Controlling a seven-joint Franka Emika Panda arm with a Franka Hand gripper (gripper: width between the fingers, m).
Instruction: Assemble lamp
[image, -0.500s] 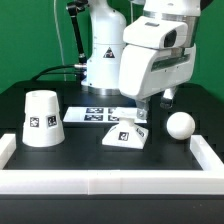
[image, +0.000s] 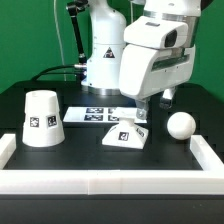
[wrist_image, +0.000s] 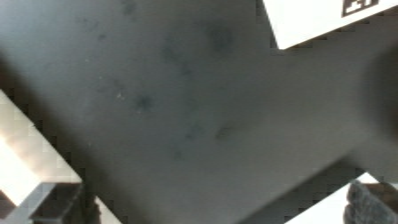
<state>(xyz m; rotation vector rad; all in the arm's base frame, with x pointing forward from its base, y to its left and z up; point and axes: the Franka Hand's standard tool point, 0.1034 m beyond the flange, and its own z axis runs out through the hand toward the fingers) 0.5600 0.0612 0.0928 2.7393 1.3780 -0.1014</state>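
The lamp's three white parts stand apart on the black table. The cone shade (image: 40, 118) is at the exterior view's left, the low sloped base (image: 125, 134) in the middle, and the ball bulb (image: 180, 124) at the right. My gripper (image: 143, 112) hangs just behind the base and a little to its right, low over the table, touching no part. In the wrist view the gripper (wrist_image: 210, 205) is open, with dark fingertips (wrist_image: 45, 205) far apart and only bare black table between them. A white tagged corner (wrist_image: 329, 20) shows there; I cannot tell which part it is.
The marker board (image: 98, 113) lies flat behind the base, between the shade and my gripper. A raised white rail (image: 110, 183) borders the table's front and both sides. The robot's white arm body (image: 150, 60) rises behind the parts.
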